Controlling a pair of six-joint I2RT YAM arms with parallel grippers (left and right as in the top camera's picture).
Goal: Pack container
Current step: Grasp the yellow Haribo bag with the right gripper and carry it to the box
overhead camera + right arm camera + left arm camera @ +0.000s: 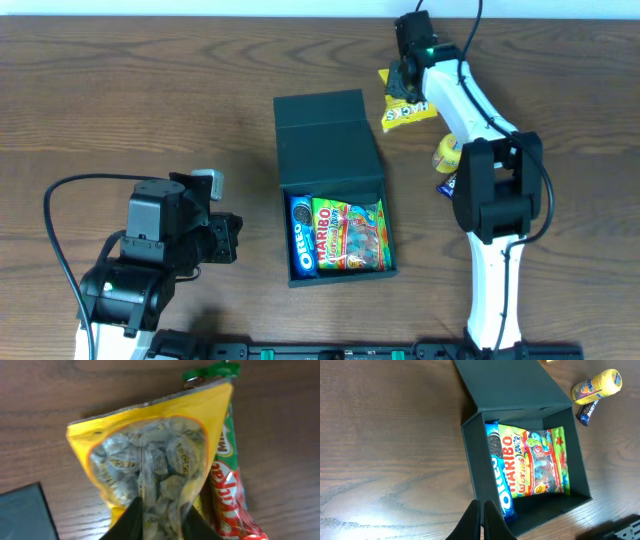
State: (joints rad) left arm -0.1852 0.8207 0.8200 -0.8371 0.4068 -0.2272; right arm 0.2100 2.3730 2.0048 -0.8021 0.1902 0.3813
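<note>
The container (283,225) is a dark teal-black box standing open at the table's middle, its flap lid (325,125) laid back. Inside lie a blue Oreo pack (301,235) and a Haribo bag (350,235); both show in the left wrist view too, the Oreo pack (497,470) and the Haribo bag (535,460). My left gripper (232,240) is shut and empty, just left of the box (470,455). My right gripper (405,78) is at the back right, its fingers (162,515) closed around a yellow candy bag (150,460).
A green and red Milo bar (227,480) lies partly under the yellow bag (408,112). A small yellow bottle (446,153) and a dark blue bar (447,185) lie right of the box, beside the right arm. The box corner (25,515) shows in the right wrist view.
</note>
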